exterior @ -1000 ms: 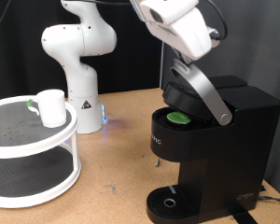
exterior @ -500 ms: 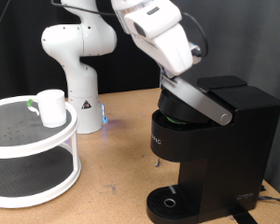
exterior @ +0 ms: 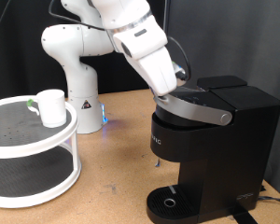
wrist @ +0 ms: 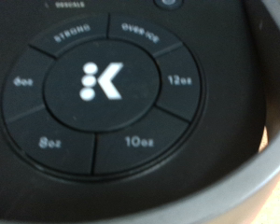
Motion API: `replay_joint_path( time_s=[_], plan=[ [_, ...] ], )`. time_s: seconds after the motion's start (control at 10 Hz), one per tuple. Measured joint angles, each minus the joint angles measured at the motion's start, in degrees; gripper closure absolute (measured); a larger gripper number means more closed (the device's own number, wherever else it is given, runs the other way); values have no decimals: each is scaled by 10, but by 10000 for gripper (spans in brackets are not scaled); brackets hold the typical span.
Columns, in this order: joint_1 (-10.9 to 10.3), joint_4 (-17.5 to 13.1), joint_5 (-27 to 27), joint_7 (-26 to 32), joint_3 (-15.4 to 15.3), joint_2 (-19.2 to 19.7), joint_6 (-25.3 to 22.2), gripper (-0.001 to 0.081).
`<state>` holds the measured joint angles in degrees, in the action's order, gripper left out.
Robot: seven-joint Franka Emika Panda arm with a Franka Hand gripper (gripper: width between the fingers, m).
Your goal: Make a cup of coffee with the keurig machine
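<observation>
boxy black keurig machine (exterior: 210, 140) at table's (exterior: 117, 140) right edge, lid down | panel (wrist: 103, 89): K logo, STRONG, OVER ICE, 6oz–12oz | end effector (exterior: 173, 89) on silver-grey lid handle (exterior: 191, 110), grip state cannot tell | small white cup (exterior: 52, 107) on white two-tier rack (exterior: 33, 154), left edge

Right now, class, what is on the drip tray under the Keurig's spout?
Nothing stands on the drip tray; its round grate is bare. The cup sits on the white shelf. The claw is hidden, pressed against the Keurig lid.
</observation>
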<state>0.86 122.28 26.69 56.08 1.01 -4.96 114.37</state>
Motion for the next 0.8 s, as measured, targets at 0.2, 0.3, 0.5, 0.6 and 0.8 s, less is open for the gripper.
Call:
replay_joint_path(
  time_s=[0.2, 0.3, 0.5, 0.6, 0.8],
  plan=[
    [1, 5, 0, 0, 0, 4, 9, 805],
    [1, 7, 0, 0, 0, 6, 13, 805],
    [2, 14, 1, 1, 1, 14, 26, 805],
    [2, 19, 4, 10, 1, 23, 34, 805],
    [3, 24, 15, 33, 4, 35, 48, 805]
  ],
)
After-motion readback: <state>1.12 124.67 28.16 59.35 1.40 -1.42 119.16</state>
